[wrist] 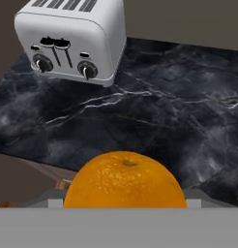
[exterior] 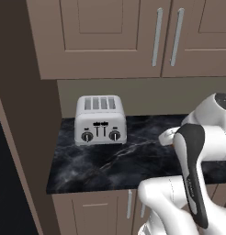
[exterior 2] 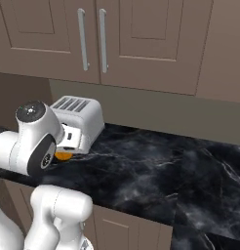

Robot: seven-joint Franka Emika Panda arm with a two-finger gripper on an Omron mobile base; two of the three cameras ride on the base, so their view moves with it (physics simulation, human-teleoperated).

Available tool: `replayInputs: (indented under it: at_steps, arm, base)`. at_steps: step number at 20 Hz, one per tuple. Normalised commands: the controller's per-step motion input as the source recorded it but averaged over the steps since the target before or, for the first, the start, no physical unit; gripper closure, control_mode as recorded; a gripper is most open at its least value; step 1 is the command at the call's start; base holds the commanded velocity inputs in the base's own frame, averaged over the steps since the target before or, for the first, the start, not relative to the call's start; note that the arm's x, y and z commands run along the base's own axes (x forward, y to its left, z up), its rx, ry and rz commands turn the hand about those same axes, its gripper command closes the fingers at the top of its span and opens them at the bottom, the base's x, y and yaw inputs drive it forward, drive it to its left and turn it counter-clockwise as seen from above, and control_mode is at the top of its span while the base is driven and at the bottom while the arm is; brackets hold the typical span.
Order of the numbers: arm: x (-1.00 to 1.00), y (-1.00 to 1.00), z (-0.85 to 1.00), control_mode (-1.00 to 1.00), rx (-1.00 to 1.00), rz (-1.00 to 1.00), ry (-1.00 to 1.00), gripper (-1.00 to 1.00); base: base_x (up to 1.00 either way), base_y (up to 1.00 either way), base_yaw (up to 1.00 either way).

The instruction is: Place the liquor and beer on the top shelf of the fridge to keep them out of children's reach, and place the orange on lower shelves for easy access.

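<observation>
Since the orange (wrist: 125,180) sits right at the gripper (wrist: 125,203), whose fingers look clamped across its width, carry it level and unhurried; it hangs over the near edge of the dark marble counter (wrist: 155,116), toaster (wrist: 75,41) far left.

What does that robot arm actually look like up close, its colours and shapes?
The arm is built from smooth, glossy white rounded shells, like fat tubes joined end to end. A dark, near-black panel runs along one segment, and a round dark cap with small pale markings tops a joint. No loose cables show.
</observation>
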Motion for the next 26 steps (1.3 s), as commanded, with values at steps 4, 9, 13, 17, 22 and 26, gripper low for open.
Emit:
replayInputs:
  at_steps: [4, 9, 13, 17, 22, 26]
  arm:
    - [-0.19, 0.14, 0.18, -1.00, -0.05, 0.03, 0.00, 1.00]
    - [-0.39, 0.06, 0.04, -1.00, -0.05, 0.05, -0.02, 1.00]
    - [0.00, 0.00, 0.00, 1.00, 0.00, 0.00, 0.00, 1.00]
    - [0.00, 0.00, 0.00, 1.00, 0.00, 0.00, 0.00, 1.00]
    - [0.00, 0.00, 0.00, 1.00, 0.00, 0.00, 0.00, 1.00]
    - [0.00, 0.00, 0.00, 1.00, 0.00, 0.00, 0.00, 1.00]
  base:
    - [0.00, 0.00, 0.00]
    - [0.00, 0.00, 0.00]
    - [-0.73, 0.00, 0.13]
    - [-0.82, 0.02, 0.29]
    - [-0.41, 0.19, 0.52]
    - [-0.05, 0.22, 0.66]
